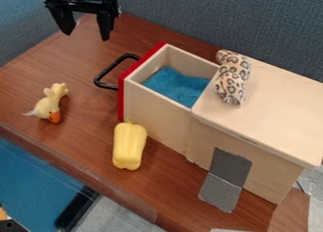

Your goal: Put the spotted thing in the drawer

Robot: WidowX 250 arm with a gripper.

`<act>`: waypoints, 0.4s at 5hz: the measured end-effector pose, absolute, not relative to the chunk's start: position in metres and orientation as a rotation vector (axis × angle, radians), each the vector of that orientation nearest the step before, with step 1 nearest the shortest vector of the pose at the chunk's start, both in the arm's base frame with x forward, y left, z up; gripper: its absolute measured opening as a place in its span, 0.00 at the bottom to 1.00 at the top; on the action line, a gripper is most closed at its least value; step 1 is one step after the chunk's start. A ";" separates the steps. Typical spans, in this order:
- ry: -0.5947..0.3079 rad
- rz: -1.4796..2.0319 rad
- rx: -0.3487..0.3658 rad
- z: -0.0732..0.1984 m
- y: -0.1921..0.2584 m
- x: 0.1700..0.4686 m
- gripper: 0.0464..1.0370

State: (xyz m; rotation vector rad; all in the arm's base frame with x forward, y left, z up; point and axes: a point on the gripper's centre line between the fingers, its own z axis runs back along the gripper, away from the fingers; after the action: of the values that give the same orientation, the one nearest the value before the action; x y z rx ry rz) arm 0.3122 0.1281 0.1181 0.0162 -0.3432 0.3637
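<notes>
At the upper left, my gripper (86,34) hangs open over the back left of the table, with nothing between its fingers. The spotted thing (232,78), a small leopard-print plush, lies on the wooden box top, beside the edge above the drawer. It is well to the right of my gripper and lower in the view. The drawer (157,111) is pulled out toward the left, with a red front, a black handle and a blue cloth inside.
A yellow bell pepper (129,146) lies in front of the drawer. A yellow duck-like plush (50,103) lies at the left on the brown table (88,61). Grey tape (225,179) runs from the box's side onto the table. Grey-blue panels stand behind.
</notes>
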 end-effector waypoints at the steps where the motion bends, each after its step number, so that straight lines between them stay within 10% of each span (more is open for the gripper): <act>1: -0.318 0.366 -0.002 0.110 0.125 0.310 0.96; 2: -0.375 0.264 -0.094 0.133 0.089 0.301 0.96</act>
State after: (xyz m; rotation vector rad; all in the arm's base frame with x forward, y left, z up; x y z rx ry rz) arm 0.3014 0.0890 0.1331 -0.0936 -0.3748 0.2642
